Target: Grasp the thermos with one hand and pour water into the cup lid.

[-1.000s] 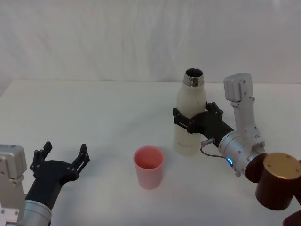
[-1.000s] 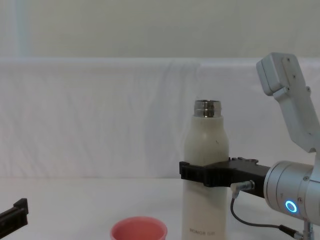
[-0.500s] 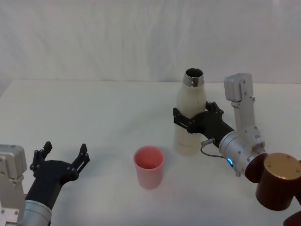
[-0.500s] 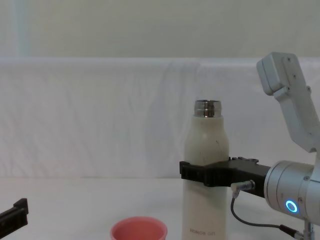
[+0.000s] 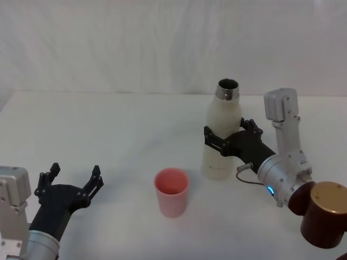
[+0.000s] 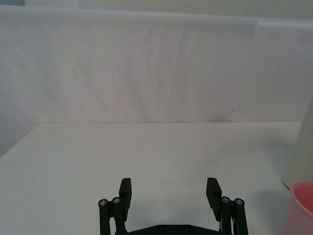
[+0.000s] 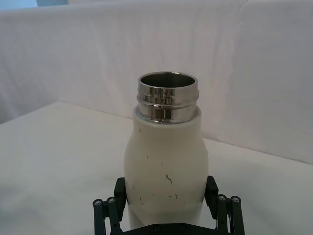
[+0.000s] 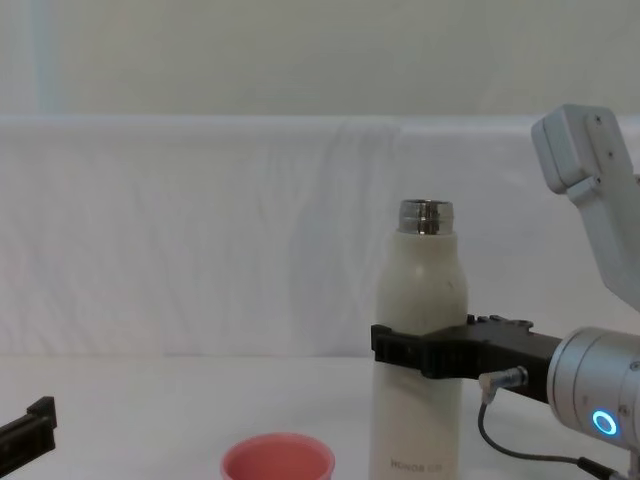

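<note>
The thermos point(image 5: 223, 115) stands upright right of centre on the table, its steel neck uncapped. My right gripper point(image 5: 227, 135) is open around the thermos at mid-body, reaching in from the right. In the right wrist view the thermos point(image 7: 166, 152) sits between the fingers of the right gripper point(image 7: 165, 188). From the chest, the thermos point(image 8: 420, 285) rises above the right gripper point(image 8: 415, 350). The pink cup lid point(image 5: 172, 190) stands empty to the front left of the bottle, rim visible as cup lid point(image 8: 278, 462). My left gripper point(image 5: 75, 172) rests open at the near left, also seen as left gripper point(image 6: 169, 185).
The white table point(image 5: 108, 124) stretches bare between the left gripper and the cup. A white cloth backdrop point(image 5: 135, 43) closes off the far edge. A brown cylindrical arm joint point(image 5: 325, 214) sits at the near right.
The right gripper has shifted the thermos slightly to the right, still upright. The cup lid and the left gripper have not moved.
</note>
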